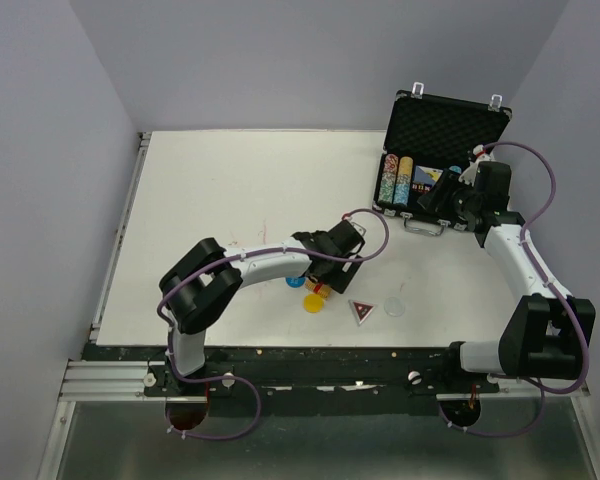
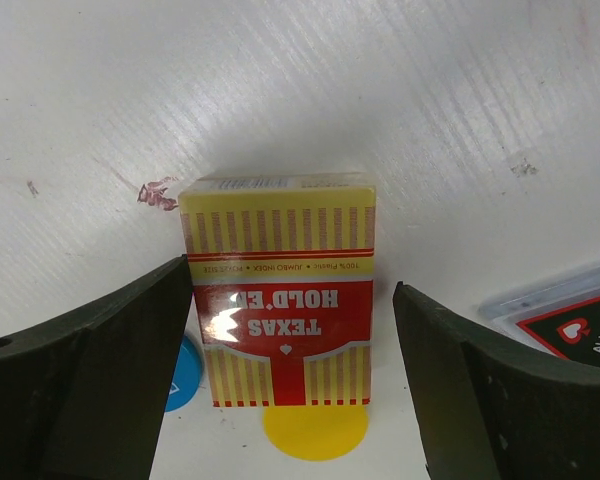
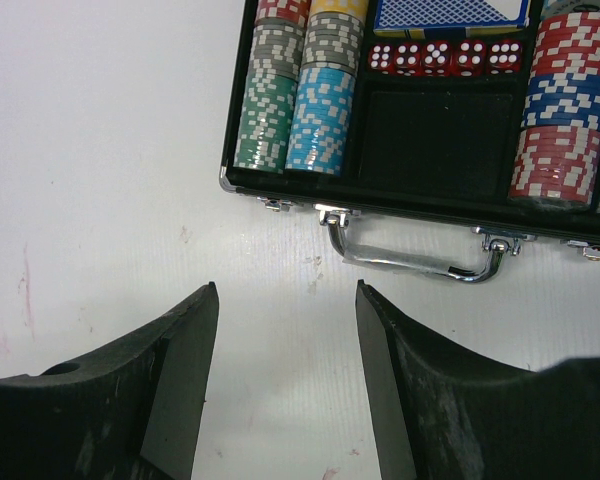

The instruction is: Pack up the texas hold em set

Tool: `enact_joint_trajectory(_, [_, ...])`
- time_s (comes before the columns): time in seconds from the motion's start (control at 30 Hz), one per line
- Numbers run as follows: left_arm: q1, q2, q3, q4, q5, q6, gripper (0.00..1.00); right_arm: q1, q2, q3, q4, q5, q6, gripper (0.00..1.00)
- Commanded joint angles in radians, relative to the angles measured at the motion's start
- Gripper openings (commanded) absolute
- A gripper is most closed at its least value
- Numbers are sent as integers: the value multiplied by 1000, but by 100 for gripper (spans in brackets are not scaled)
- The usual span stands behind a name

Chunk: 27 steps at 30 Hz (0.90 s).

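Two arms reach out: the left gripper (image 2: 292,300) hangs low, jaws wide apart, with the card deck (image 2: 278,250) between its fingers, not gripped. The right gripper (image 3: 286,290), half open and empty, faces the case (image 3: 430,198) just ahead.

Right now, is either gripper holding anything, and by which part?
Nothing is held. The left gripper stands open around the red card deck; the right gripper is open and empty.
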Motion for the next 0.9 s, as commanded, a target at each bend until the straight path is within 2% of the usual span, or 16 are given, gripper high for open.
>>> enact_joint_trajectory(0.0, [-14, 22, 36, -40, -52, 1, 94, 3, -20, -14, 18, 9, 0, 65])
enact_joint_trajectory(0.33, [-16, 48, 37, -46, -49, -9, 84, 2, -18, -14, 18, 9, -1, 65])
enact_joint_trajectory(0.53, [-13, 45, 21, -34, -32, -1, 59, 3, -30, -12, 15, 13, 2, 65])
enact_joint_trajectory(0.67, [-16, -1, 21, -18, -16, 31, 48, 2, -52, -12, 15, 11, 14, 65])
enact_joint_trajectory(0.87, [-16, -191, 22, -1, 37, 128, 45, 3, -69, 1, -22, -107, 65, 65])
